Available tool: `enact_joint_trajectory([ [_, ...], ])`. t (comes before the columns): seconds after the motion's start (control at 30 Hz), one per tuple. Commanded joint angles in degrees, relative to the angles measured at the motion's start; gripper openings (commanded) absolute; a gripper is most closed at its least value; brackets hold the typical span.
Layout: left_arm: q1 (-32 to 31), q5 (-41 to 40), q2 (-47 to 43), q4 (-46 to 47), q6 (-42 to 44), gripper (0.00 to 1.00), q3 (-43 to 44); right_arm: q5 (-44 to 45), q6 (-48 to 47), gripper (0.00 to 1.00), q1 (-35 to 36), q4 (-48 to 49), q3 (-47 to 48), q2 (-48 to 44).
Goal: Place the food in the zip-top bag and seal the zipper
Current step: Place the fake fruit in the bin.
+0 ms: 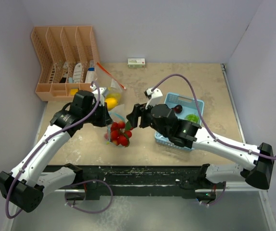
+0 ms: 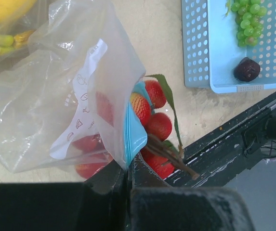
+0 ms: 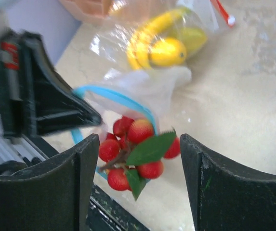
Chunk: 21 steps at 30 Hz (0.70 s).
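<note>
The left tool was clamped on the blue rim of the zip-top bag. The right tool stood wide open and empty just beside the red fruit cluster, which lay partly inside the bag's mouth. In the basket sat green grapes and a dark fruit.

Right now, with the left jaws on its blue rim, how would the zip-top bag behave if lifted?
Probably floppy: the zip-top bag is thin, creased film drooping from where the jaws of the left gripper pinch it. The red fruit cluster looks only partly inside the mouth, so lifting may spill it.
</note>
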Motion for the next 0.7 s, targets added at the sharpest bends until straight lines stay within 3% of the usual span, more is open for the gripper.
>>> enact_joint_trajectory([
  [0.0, 0.34, 0.75, -1.21, 1.34, -0.89, 0.0, 3.24, 0.96, 6.47, 0.66, -0.13, -6.06, -4.02, 0.15],
  [0.1, 0.34, 0.55, -1.49, 0.69, -0.9, 0.0, 3.92, 2.68, 10.16, 0.51, -0.15, -7.16, -8.48, -0.18],
  [0.17, 0.31, 0.61, -1.8, 0.48, -1.11, 0.0, 4.36, 4.32, 11.04, 0.48, -0.15, -7.58, -9.55, -0.56],
  [0.43, 0.34, 0.99, -1.91, 0.68, -1.81, 0.0, 5.67, -0.87, 11.1, 0.51, -0.13, -1.93, -12.42, 0.53],
  [0.67, 0.29, 1.78, -1.47, 1.34, -2.38, 0.0, 6.39, -2.04, 14.86, 0.52, -0.09, 5.11, -15.76, 6.79],
])
